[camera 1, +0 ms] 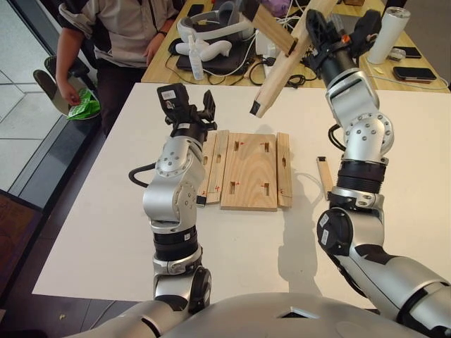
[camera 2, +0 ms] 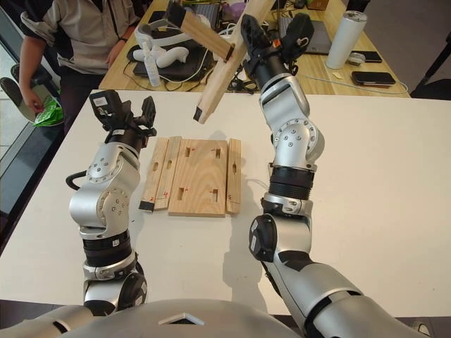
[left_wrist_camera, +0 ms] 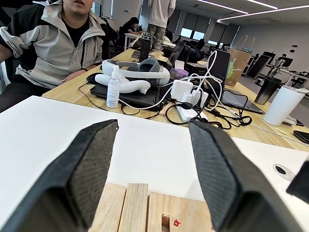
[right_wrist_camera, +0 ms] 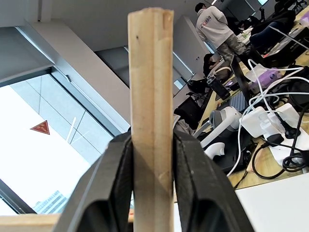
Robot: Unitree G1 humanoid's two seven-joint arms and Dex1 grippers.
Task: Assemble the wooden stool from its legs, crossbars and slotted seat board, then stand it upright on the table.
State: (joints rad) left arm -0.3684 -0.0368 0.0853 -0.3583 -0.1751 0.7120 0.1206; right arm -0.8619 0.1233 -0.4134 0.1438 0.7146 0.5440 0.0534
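Note:
The slotted seat board lies flat mid-table, with two wooden legs flat along its left side and another leg along its right. A short crossbar lies to the right of them. My right gripper is raised high over the table's far edge, shut on a leg joined to a crossbar, which slants down toward the board. In the right wrist view that leg stands between the pads. My left gripper hovers open just beyond the left legs, whose ends show below its fingers.
Behind the white table stands a wooden desk with a headset, a spray bottle, cables, a tumbler and phones. A person sits at the far left corner. Bare table lies left, right and in front of the board.

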